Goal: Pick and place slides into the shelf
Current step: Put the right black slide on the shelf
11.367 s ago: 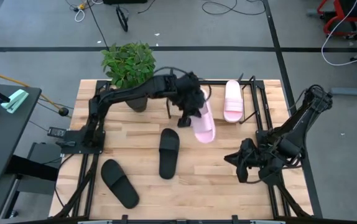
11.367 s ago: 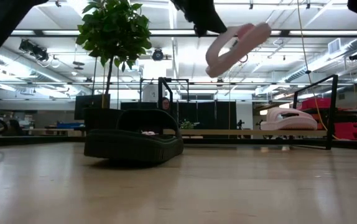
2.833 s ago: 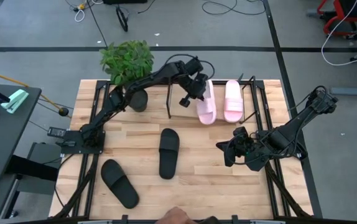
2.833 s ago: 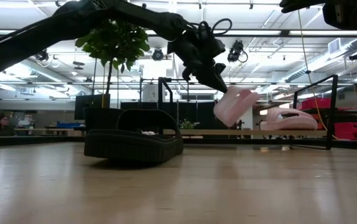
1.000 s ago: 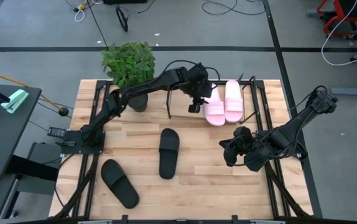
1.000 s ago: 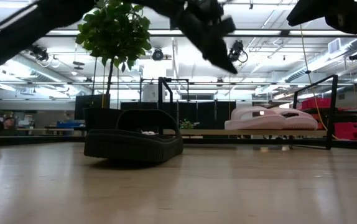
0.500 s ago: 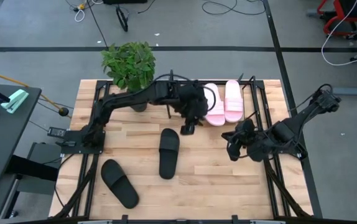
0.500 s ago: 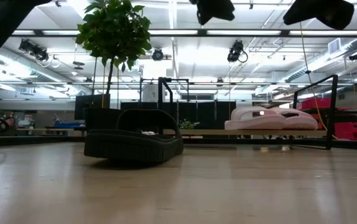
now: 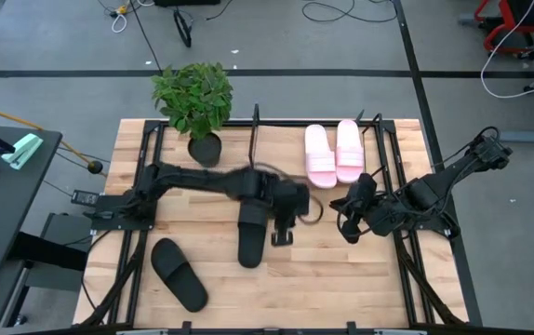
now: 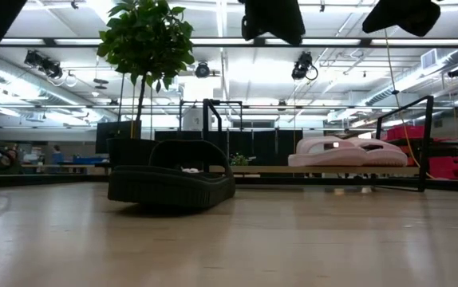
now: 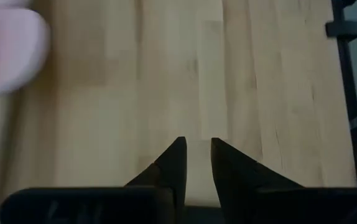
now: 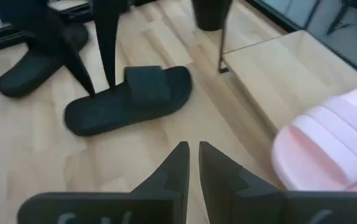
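Two light pink slides (image 9: 319, 156) (image 9: 349, 151) lie side by side, soles down, on the shelf's wooden base (image 12: 278, 68) at the far edge. They also show in the low view (image 10: 341, 151). One black slide (image 9: 252, 223) lies flat mid-table, and the other black slide (image 9: 178, 273) lies toward the near left corner. My left gripper (image 9: 281, 234) hovers just right of the middle black slide; its fingers (image 11: 197, 149) are almost together and hold nothing. My right gripper (image 9: 346, 212) hangs shut and empty (image 12: 194, 149) near the shelf's right end.
A potted plant (image 9: 193, 102) stands at the far left corner beside the shelf. The shelf's thin black end frames (image 9: 254, 140) (image 9: 379, 149) rise at each end. Bare wood lies between the black slides and the right arm's base.
My left gripper has pulled away from the pink slides on the shelf. It swept toward the near edge, to a spot over the table beside the middle black slide. Both pink slides stay flat on the shelf. My right gripper has drifted slightly toward the shelf.
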`<state>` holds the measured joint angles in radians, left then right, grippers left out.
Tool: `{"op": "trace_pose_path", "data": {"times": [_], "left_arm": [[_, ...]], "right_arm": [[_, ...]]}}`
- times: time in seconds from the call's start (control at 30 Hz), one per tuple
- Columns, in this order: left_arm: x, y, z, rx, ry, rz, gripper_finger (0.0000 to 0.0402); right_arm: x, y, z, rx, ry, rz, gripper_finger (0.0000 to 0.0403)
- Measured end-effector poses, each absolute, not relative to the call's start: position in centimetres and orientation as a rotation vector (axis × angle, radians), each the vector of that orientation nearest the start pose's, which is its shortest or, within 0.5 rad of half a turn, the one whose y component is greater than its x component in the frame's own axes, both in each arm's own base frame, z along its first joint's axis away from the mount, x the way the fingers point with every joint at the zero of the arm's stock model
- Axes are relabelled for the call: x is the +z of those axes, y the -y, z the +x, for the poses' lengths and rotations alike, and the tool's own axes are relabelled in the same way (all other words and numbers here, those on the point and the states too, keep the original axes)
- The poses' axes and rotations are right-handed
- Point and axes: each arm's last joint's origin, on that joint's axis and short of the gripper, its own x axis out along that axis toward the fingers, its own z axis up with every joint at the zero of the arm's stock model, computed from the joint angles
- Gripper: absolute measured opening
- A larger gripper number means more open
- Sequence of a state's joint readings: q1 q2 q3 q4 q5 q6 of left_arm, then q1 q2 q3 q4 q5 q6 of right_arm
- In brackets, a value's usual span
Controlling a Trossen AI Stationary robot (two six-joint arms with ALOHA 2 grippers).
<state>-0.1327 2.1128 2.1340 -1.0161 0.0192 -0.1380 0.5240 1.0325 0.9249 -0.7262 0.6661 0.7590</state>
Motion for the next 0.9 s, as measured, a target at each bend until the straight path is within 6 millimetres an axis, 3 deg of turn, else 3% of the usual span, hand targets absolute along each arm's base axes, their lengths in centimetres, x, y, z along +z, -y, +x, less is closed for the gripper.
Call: {"op": "trace_pose_path", "data": {"times": [0.23,0.47,0.57,0.77,0.9], "left_arm": [[27.2,8.1,44.6,-0.064,-1.077,-0.063,0.0055],[26.2,8.3,43.0,-0.039,-1.008,-0.04,0.0042],[26.5,8.1,40.8,-0.036,-0.919,-0.071,0.0039],[26.5,7.3,34.1,-0.012,-0.755,-0.14,0.0039],[25.5,6.9,29.6,0.026,-0.678,-0.163,0.0033]], "right_arm": [[29.9,-8.5,18.1,-0.327,-0.571,0.308,0.0042],[30.7,-9.0,19.0,-0.296,-0.47,0.397,0.0042],[30.4,-9.1,19.5,-0.317,-0.464,0.432,0.0042],[29.4,-9.3,21.2,-0.372,-0.463,0.5,0.0042],[29.0,-9.5,23.4,-0.365,-0.399,0.502,0.0042]]}}
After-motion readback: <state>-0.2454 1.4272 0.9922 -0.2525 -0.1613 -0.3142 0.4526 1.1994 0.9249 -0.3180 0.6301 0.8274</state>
